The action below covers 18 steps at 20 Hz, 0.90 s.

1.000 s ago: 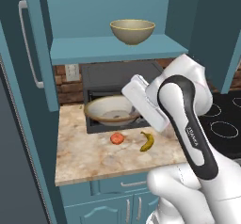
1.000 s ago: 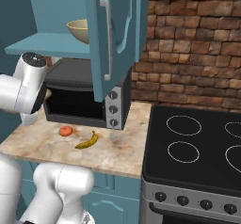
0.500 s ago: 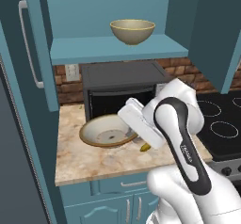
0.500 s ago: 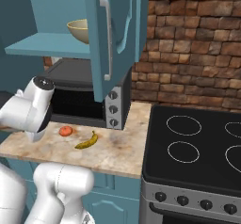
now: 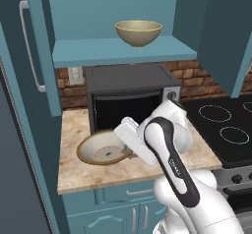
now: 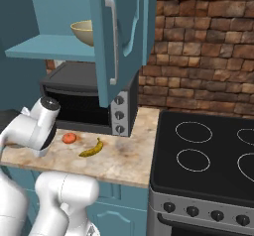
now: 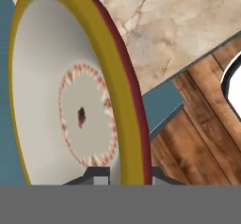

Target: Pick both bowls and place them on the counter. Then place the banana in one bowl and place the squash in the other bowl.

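My gripper (image 5: 127,143) is shut on the right rim of the wide shallow bowl (image 5: 102,148), whitish inside with a brown rim. It holds the bowl tilted, low over the left front of the counter (image 5: 74,130); I cannot tell whether the bowl touches the stone. In the hand view the bowl (image 7: 70,91) stands on edge, with its rim between the fingertips of the gripper (image 7: 126,178). The deeper tan bowl (image 5: 139,33) sits on the open cabinet shelf above. The red-orange squash (image 6: 69,138) and the yellow banana (image 6: 92,149) lie on the counter (image 6: 124,158), in front of the oven.
A black countertop oven (image 5: 130,98) stands shut behind the bowl. The black stovetop (image 5: 224,127) with ring burners lies to the right. Open teal cabinet doors (image 6: 121,31) hang overhead, and one (image 5: 34,51) stands at the left.
The gripper has drawn the shallow bowl away from the oven's front, down and forward to the counter's left front. The banana and squash have not moved.
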Motion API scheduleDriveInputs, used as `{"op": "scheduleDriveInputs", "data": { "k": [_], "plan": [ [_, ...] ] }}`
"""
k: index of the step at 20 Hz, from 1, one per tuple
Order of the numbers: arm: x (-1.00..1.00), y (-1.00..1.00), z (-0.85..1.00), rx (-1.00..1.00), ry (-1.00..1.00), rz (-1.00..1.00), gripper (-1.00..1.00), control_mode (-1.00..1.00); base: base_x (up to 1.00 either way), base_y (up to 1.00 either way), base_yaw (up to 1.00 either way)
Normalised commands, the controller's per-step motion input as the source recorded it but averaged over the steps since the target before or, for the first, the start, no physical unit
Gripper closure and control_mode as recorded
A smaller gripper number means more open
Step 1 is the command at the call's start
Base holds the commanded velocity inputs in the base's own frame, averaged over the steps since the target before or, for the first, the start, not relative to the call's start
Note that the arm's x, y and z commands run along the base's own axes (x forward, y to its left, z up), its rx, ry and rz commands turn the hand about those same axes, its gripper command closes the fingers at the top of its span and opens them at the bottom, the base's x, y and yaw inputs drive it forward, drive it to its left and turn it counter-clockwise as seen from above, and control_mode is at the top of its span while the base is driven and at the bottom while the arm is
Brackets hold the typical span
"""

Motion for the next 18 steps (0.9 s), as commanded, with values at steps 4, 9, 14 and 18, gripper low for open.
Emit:
{"op": "scheduleDriveInputs", "data": {
  "k": [4, 9, 14, 18],
  "plan": [
    [0.46, 0.27, -0.58, 0.0, 0.0, 0.01, 1.0, -1.0, 0.0, 0.0, 0.0],
    [0.46, 0.3, -0.52, 0.0, 0.0, 0.06, 1.0, -1.0, 0.0, 0.0, 0.0],
    [0.49, 0.25, -0.43, 0.0, 0.0, 0.07, 1.0, -1.0, 0.0, 0.0, 0.0],
    [0.51, 0.18, -0.31, 0.0, 0.0, 0.05, 1.0, -1.0, 0.0, 0.0, 0.0]
  ]
}}
